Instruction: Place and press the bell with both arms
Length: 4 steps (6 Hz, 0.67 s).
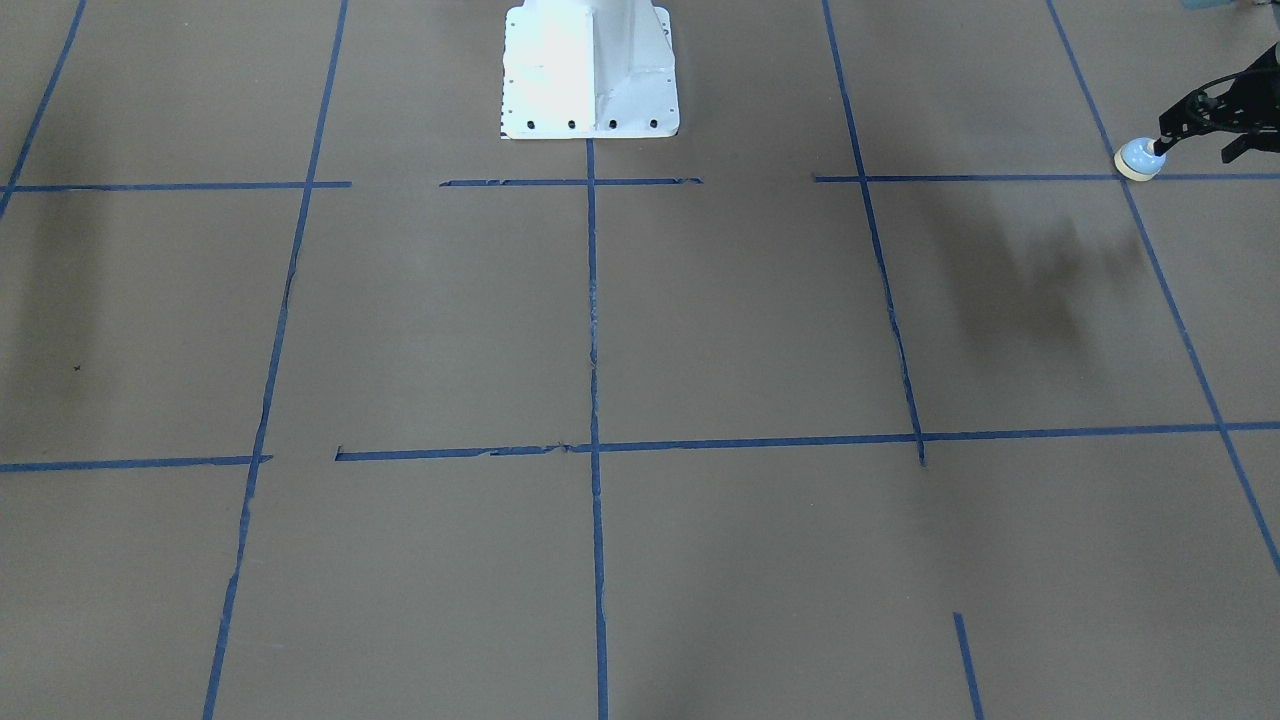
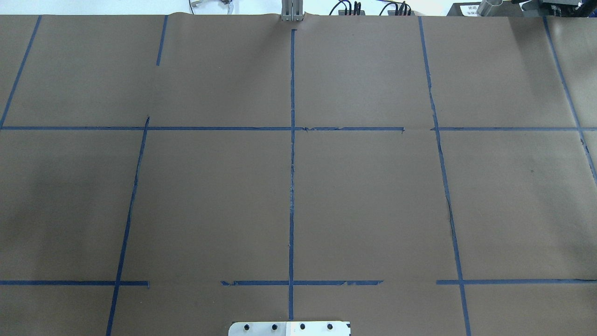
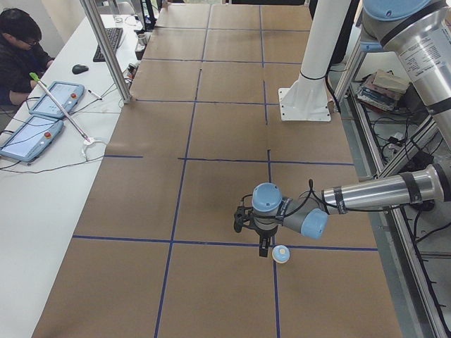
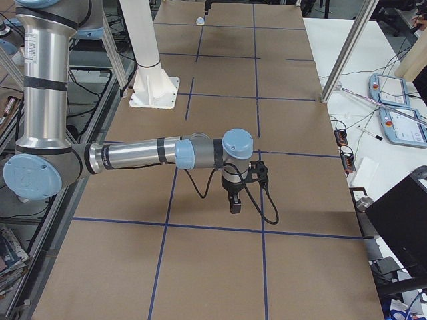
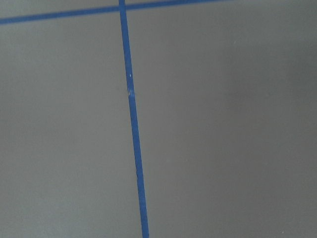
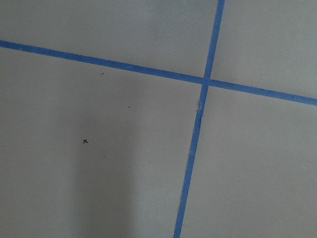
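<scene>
The bell (image 1: 1138, 158), light blue with a cream base, stands on the brown paper at the table's far left end, on a blue tape line. It also shows in the exterior left view (image 3: 280, 253) and, tiny, in the exterior right view (image 4: 199, 21). My left gripper (image 1: 1165, 140) points down with one black fingertip at the bell's top; I cannot tell whether it is open, shut or gripping. My right gripper (image 4: 234, 203) hangs above the paper at the table's right end, holding nothing visible; its state is unclear. Both wrist views show only paper and tape.
The white bolted pedestal (image 1: 590, 70) stands at the robot's side of the table. Blue tape lines grid the paper (image 2: 292, 186). A white bench with tablets (image 3: 42, 120), a metal post (image 3: 106, 49) and a seated person (image 3: 21, 49) lie along the operators' side.
</scene>
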### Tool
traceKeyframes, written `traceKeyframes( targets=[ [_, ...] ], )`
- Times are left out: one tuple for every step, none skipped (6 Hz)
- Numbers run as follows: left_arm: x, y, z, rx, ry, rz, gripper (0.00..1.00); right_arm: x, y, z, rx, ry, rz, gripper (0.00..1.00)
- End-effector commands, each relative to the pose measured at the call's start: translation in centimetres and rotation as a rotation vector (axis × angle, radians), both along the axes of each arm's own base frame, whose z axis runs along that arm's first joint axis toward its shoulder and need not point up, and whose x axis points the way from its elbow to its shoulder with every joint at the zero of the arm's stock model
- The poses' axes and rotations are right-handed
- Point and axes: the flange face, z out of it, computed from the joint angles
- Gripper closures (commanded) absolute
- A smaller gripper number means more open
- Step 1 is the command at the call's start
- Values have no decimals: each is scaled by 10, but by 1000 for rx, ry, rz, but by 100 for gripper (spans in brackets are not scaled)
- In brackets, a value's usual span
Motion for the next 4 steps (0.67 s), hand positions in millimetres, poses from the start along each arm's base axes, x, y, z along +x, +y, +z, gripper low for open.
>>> traceKeyframes(
  targets=[
    [23, 14, 17, -19, -9, 108, 0, 0, 0, -1, 4, 1, -3, 0],
    [32, 19, 24, -31, -16, 146, 0, 0, 0, -1, 4, 1, -3, 0],
    [34, 24, 31, -43, -24, 166, 0, 0, 0, -1, 4, 1, -1, 0],
    [37, 27, 36, -50, -28, 182, 0, 0, 0, -2, 6, 1, -1, 0]
  ],
)
